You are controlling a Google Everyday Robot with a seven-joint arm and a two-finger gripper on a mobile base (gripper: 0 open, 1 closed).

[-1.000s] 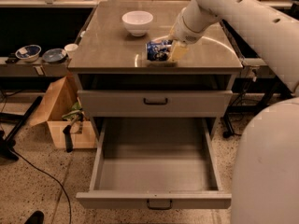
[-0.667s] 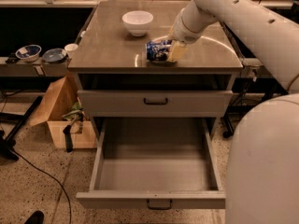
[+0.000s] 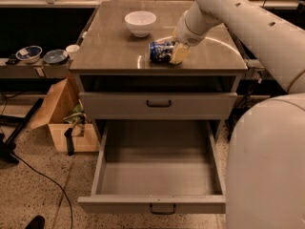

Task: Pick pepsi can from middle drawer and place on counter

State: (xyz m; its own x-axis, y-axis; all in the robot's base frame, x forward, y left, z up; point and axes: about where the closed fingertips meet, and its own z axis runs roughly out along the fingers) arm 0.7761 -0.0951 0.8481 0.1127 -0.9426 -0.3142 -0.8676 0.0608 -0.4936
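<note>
The pepsi can (image 3: 159, 51) lies tilted on the counter (image 3: 114, 46), near its front middle. My gripper (image 3: 172, 50) reaches down from the upper right and is shut on the can's right end, with a pale fingertip (image 3: 180, 54) in front of it. The can rests on or just above the counter top. The middle drawer (image 3: 159, 178) is pulled wide open below and its grey floor is bare.
A white bowl (image 3: 140, 23) stands at the back of the counter. A closed drawer front (image 3: 157, 105) sits above the open one. A side shelf with blue bowls (image 3: 28, 54) is at left, a cardboard box (image 3: 62, 116) on the floor. My white body (image 3: 267, 166) fills the right.
The gripper and can stay in the same place on the counter. Only my arm has shifted slightly.
</note>
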